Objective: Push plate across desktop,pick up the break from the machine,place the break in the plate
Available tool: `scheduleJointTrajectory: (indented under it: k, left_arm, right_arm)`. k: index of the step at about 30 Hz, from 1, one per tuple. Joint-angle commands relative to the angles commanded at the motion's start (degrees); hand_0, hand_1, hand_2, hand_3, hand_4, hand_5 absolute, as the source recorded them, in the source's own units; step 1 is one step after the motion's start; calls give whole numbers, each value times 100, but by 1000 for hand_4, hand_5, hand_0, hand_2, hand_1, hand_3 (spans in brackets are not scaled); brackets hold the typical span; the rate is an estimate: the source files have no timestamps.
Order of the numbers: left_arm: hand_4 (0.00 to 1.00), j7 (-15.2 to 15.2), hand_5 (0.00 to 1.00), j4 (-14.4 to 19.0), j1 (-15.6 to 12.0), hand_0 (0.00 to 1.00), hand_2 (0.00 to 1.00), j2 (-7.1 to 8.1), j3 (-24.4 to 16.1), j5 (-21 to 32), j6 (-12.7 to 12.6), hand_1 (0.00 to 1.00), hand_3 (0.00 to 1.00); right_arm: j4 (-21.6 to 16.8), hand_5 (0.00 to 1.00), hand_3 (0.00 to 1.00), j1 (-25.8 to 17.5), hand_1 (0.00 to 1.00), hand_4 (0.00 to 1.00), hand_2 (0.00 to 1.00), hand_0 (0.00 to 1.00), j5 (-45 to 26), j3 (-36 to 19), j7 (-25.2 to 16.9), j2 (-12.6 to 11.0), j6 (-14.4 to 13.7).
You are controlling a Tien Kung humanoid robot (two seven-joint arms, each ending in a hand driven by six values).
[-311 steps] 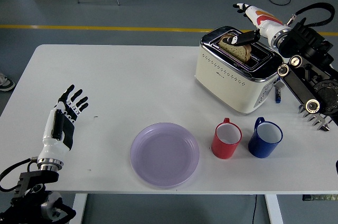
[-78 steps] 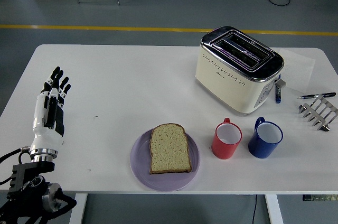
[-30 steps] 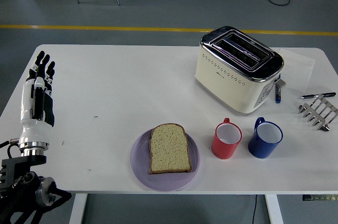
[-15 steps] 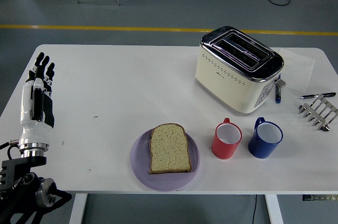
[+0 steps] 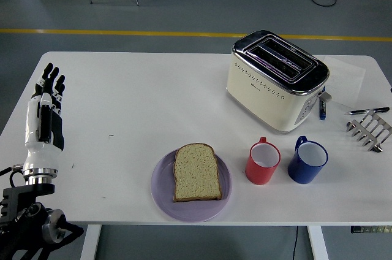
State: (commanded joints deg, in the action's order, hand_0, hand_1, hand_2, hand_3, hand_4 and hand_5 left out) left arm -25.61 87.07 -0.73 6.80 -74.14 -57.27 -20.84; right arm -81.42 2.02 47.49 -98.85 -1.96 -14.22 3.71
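Seemingly finished: bread on plate

Head view: the bread (image 5: 196, 172) lies flat on the plate (image 5: 161, 189), toaster (image 5: 277, 79) slots empty. Left robot hand (image 5: 46, 103), fingers spread and holding nothing, has drifted slightly back toward the tabletop's (image 5: 141, 100) left edge, suggesting nothing remains.

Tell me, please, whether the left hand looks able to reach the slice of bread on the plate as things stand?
Probably yes: only bare table lies between the open left hand and the bread on the plate.
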Motion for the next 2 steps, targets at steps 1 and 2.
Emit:
scheduleJointTrajectory:
  k: [1,2]
  left_arm:
    - [550,0,939,4,4,978,998,-3,-7,-2,0,974,979]
    - [550,2,939,2,-3,978,998,-9,-18,-1,-1,974,979]
  right_arm:
    - [-3,779,995,11,922,644,981,998,2,-20,1,17,-6]
    - [-1,779,995,12,922,644,981,998,-2,-10,4,21,-10]
